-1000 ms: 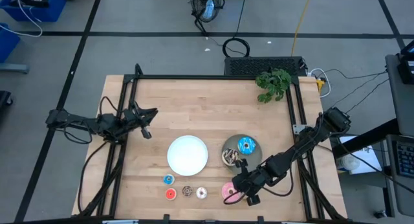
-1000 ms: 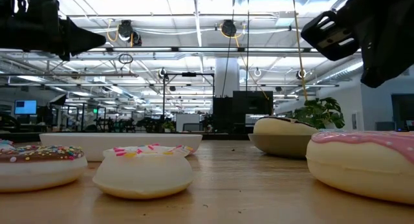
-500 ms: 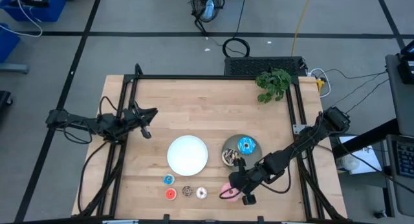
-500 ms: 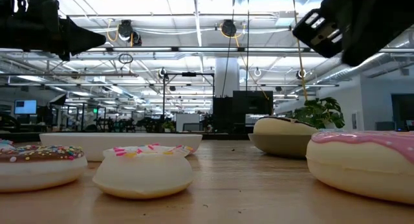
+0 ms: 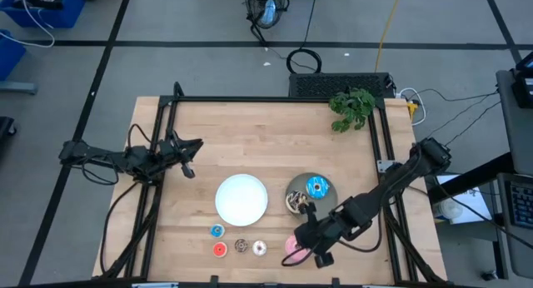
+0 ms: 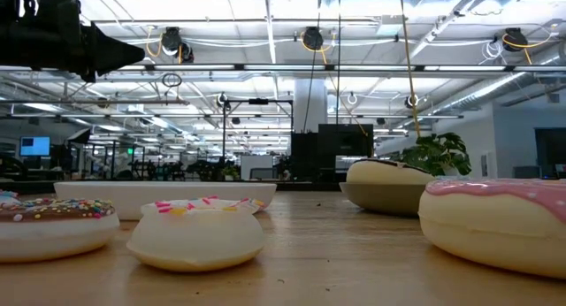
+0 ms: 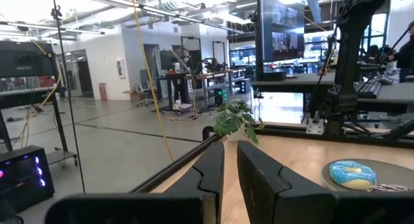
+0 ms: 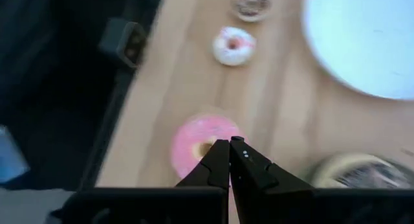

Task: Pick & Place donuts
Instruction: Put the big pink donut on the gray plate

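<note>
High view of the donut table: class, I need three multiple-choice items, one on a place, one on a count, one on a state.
1. Where does the blue donut lie?
A. on the grey plate
B. on the white plate
C. on bare wood by the plant

2. How many tiny donuts lie in front of the white plate?
A. two
B. four
C. six

3. How do the right tool fingers stand?
A. wide open
B. shut, holding nothing
C. shut on the pink donut

Key:
1 A, the high view shows it on the grey plate.
2 B, blue, red, brown, whitish-pink.
3 B, the right wrist view shows the fingers together above the pink donut.
</note>
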`<state>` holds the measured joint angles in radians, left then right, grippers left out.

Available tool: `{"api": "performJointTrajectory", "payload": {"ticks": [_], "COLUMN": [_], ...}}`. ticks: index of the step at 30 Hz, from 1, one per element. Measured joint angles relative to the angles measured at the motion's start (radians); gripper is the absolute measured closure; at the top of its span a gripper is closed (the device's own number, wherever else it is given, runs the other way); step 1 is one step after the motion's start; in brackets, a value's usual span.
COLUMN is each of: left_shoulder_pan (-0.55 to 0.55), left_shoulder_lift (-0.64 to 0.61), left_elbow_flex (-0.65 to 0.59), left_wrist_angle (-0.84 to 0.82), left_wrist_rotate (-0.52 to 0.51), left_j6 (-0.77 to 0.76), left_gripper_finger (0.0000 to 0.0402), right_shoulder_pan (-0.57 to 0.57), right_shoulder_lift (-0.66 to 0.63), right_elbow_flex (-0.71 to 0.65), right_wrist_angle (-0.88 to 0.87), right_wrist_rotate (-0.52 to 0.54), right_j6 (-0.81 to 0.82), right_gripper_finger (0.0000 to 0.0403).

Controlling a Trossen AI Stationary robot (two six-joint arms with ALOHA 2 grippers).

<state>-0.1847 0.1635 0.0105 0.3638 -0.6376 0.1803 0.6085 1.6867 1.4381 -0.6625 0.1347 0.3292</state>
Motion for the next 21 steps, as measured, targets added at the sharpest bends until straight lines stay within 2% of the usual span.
{"api": "performJointTrajectory", "payload": {"ticks": [2, 7, 11, 17, 21], "left_shoulder_pan": [0.000, 0.000, 0.000, 0.000, 0.000], "left_shoulder_lift": [0.000, 0.000, 0.000, 0.000, 0.000], "left_elbow_flex": [0.000, 0.000, 0.000, 0.000, 0.000], "left_wrist_angle": [0.000, 0.000, 0.000, -0.003, -0.009], "left_wrist_rotate": [0.000, 0.000, 0.000, 0.002, 0.004], "left_j6": [0.000, 0.000, -0.002, -0.002, -0.002], "left_gripper_finger": [0.0350, 0.0350, 0.0350, 0.0350, 0.0350], "right_shoulder_pan": [-0.006, -0.007, -0.006, -0.005, -0.004], "right_shoulder_lift": [0.000, 0.006, 0.074, 0.227, 0.290], "right_elbow_flex": [0.051, 0.144, 0.230, 0.352, 0.363], "right_wrist_angle": [-0.059, -0.053, -0.056, -0.206, -0.222], "right_wrist_rotate": [0.032, 0.064, 0.101, -0.013, -0.086], "right_j6": [0.018, -0.002, -0.038, -0.055, -0.097], "right_gripper_finger": [0.0403, 0.0403, 0.0403, 0.0403, 0.0403]}}
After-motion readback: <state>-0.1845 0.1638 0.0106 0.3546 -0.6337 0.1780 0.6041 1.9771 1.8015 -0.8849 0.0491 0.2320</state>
